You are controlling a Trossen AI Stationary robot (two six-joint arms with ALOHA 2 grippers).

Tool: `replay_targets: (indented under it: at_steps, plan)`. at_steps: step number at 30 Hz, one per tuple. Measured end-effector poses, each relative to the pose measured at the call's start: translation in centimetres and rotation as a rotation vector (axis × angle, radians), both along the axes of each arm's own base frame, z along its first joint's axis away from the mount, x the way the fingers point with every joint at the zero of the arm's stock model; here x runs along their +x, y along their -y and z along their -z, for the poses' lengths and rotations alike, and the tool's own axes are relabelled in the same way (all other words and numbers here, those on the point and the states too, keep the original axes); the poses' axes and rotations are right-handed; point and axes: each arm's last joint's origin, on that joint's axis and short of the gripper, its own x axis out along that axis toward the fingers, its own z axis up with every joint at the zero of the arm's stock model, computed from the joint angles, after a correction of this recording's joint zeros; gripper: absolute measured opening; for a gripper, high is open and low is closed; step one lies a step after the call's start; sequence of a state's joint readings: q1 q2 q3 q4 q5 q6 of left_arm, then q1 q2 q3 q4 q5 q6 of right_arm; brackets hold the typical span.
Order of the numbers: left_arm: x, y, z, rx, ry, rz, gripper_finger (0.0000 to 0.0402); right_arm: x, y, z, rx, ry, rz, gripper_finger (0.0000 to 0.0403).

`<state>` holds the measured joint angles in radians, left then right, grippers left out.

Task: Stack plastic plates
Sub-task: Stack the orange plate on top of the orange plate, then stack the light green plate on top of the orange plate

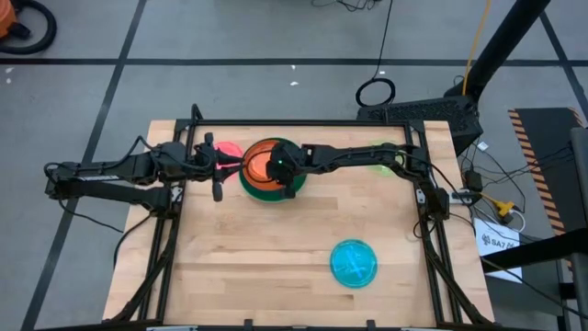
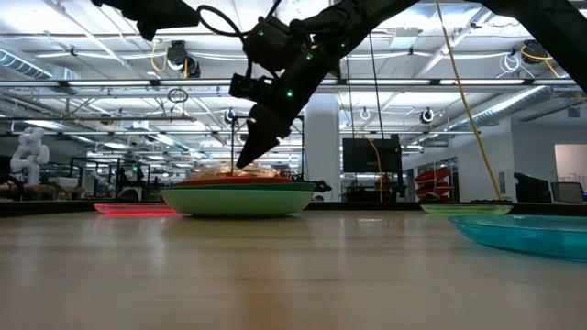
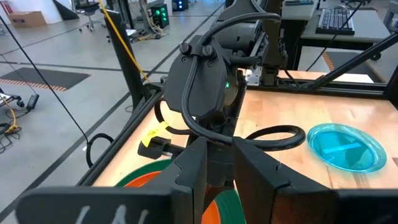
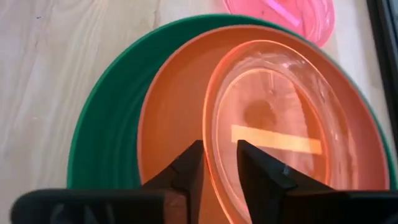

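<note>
Nearest to the low camera lies the translucent blue plate (image 2: 532, 234), at the front right of the wood surface (image 1: 276, 257), alone and well apart from the others.

Stack sits toward the back centre — dark green plate (image 4: 102, 134) at the bottom, red-orange plate (image 4: 174, 118) inside it, and a clear orange plate (image 4: 273, 134) on top. Right hand (image 4: 219, 165) is over the stack; its two dark fingers are slightly open around the rim of the clear orange plate, one finger each side of the edge.

Pink plate (image 1: 227, 152) lies flat just beside the stack, on its left and toward the back. A light green plate (image 1: 381, 156) shows partly under the right arm, near the back right.

Left hand (image 1: 218, 175) hovers by the pink plate, w/ the right arm's wrist directly in front of its camera; its fingers are slightly apart.

Writing: a white label beside the surface at right, approx. "SA7", not fully readable. Black keyboard (image 3: 336, 20) sits on a side desk.
</note>
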<state>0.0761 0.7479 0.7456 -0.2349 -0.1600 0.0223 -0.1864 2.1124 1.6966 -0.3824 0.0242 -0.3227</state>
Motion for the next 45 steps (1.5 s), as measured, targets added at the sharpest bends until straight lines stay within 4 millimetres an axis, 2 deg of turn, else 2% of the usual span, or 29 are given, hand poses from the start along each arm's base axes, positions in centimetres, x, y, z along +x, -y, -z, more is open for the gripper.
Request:
replay_targets:
  at_steps: [7, 11, 16, 22, 27, 31, 34, 40, 45]
  plan:
    - [0.0, 0.0, 0.0, -0.002, -0.002, 0.000, 0.0083, -0.3, 0.0, 0.2, 0.048, -0.023, 0.053, 0.0133]
    - [0.0, 0.0, 0.0, -0.006, 0.000, -0.001, 0.0083, -1.0, -0.2, -0.5, 0.070, -0.065, 0.074, 0.0147]
    - [0.0, 0.0, 0.1, -0.008, -0.003, -0.001, 0.0083, -3.1, -0.2, -1.9, 0.123, -0.178, 0.140, 0.0149]
    - [0.0, 0.0, 0.1, -0.009, -0.007, -0.002, 0.0083, -6.6, 0.2, -3.6, 0.206, -0.365, 0.280, 0.0140]
    - [-0.1, 0.0, 0.3, -0.021, -0.022, -0.005, 0.0083, -8.8, 0.9, -4.8, 0.237, -0.438, 0.356, 0.0140]
    - [-0.1, 0.0, 0.3, -0.025, -0.023, -0.005, 0.0083, -11.0, 2.4, -4.2, 0.257, -0.450, 0.414, 0.0140]
    - [-0.1, 0.0, 0.3, -0.027, -0.027, -0.006, 0.0083, -13.5, 4.1, -3.2, 0.288, -0.459, 0.513, 0.0139]
    - [-0.1, 0.0, 0.3, -0.027, -0.027, -0.006, 0.0083, -19.0, 7.2, -0.5, 0.372, -0.432, 0.789, 0.0139]
    - [-0.1, 0.0, 0.3, -0.016, -0.029, -0.003, 0.0083, -22.8, 8.6, 1.3, 0.369, -0.445, 1.010, 0.0139]
